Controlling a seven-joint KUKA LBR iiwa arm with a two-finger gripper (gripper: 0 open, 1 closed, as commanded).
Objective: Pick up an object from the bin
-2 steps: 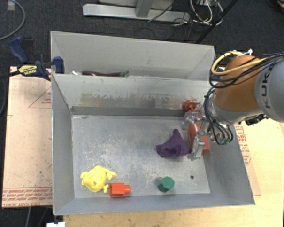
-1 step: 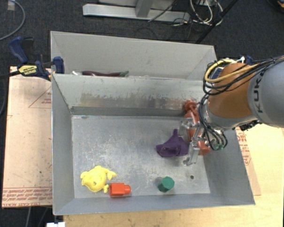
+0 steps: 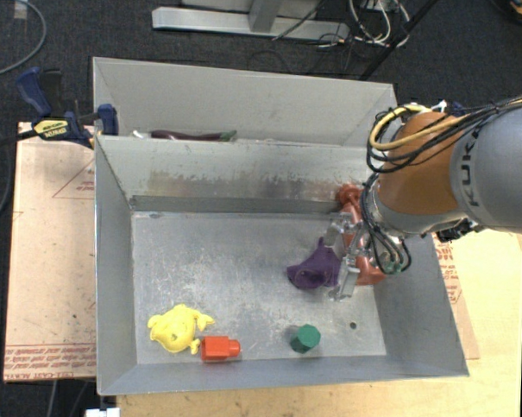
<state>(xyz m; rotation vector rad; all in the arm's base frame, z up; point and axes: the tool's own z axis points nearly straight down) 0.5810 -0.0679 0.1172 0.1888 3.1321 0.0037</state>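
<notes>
Bin (image 3: 241, 272): pincer (image 3: 339, 274) (perhaps touching) purple lump (image 3: 313, 269).

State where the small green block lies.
The green block sits by the front wall of the bin, right of the orange block, below the purple object.

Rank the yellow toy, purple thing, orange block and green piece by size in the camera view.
Yellow toy and purple thing look alike, the purple one partly behind the gripper;
then orange block;
then green piece, slightly smaller.

The gripper (image 3: 343, 276) hides the right side of the soft purple crumpled lump (image 3: 312, 269), and the grey arm (image 3: 496, 170) runs off the right edge.
</notes>
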